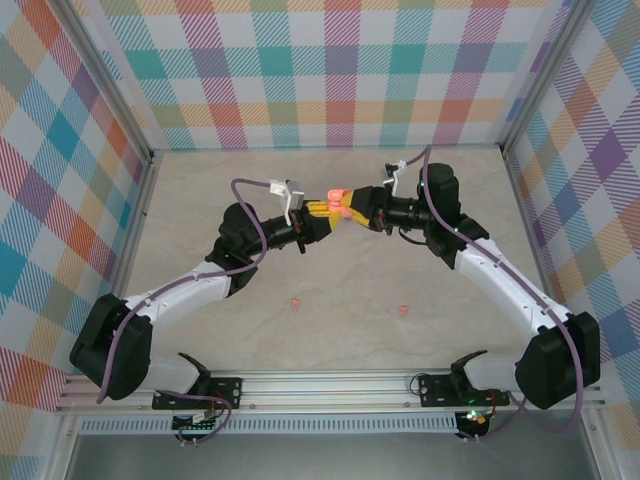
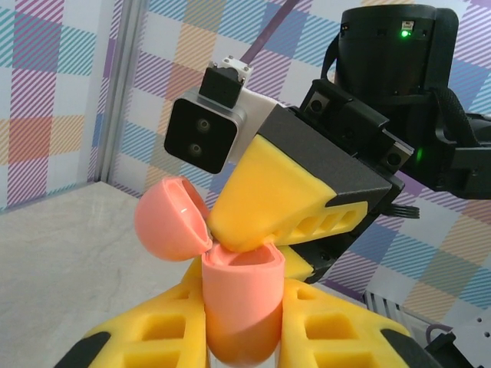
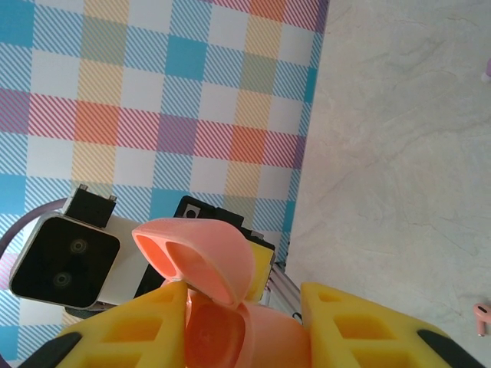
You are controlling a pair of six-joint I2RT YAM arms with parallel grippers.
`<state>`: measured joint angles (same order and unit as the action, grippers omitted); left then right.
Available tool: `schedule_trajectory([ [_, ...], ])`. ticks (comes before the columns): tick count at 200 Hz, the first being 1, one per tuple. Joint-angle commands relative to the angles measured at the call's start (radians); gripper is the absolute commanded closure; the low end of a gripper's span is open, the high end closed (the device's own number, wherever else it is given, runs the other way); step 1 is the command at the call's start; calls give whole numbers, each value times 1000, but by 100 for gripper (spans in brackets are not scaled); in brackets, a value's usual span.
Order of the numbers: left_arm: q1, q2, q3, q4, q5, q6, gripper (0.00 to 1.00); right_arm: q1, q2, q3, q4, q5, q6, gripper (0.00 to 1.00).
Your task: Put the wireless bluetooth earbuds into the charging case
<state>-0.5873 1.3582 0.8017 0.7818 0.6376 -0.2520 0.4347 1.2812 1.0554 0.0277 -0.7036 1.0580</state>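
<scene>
Nearest arm bases, on pale marbled table (image 1: pixel 200 200): left salmon-orange pebble-like earbud (image 1: pixel 296 302) and right salmon-orange earbud (image 1: pixel 403 311), well apart, neither in any claw. We judge them feather-light, hard, slick, prone to skitter; take across rounded bulb, gentle squeeze.

Farther, mid-table, aloft: left claw (image 2: pixel 244 337) pinches body of salmon-pink rounded plastic charging case (image 2: pixel 239 291), hinged lid (image 2: pixel 170 218) flipped open. Right claw (image 3: pixel 245 322) straddles case rim by hinge; squeezing or merely touching, we cannot tell.

walls (image 1: pixel 340 70): pastel plaid | tabletop (image 1: pixel 200 190): pale marbled | rail (image 1: pixel 330 385): aluminium
</scene>
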Motion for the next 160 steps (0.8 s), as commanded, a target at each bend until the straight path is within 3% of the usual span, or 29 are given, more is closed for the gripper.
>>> schedule_trajectory([
  [1, -2, -27, 19, -46, -17, 20, 71, 18, -31, 28, -18, -22, -86, 78],
  [33, -2, -61, 26, -106, -31, 23, 51, 18, -46, 37, -52, -24, -171, 79],
  [57, 8, -92, 35, -190, -46, -3, 41, 18, -77, 55, -120, 4, -278, 80],
  [106, 17, -66, 57, -187, 141, 9, 48, 18, -91, 26, -85, 16, -282, 81],
  [133, 17, -80, 21, -148, 133, 73, 48, 18, -88, 24, -84, 4, -279, 81],
  [160, 17, -77, 26, -150, 135, 91, 57, 18, -89, 29, -102, -6, -295, 81],
])
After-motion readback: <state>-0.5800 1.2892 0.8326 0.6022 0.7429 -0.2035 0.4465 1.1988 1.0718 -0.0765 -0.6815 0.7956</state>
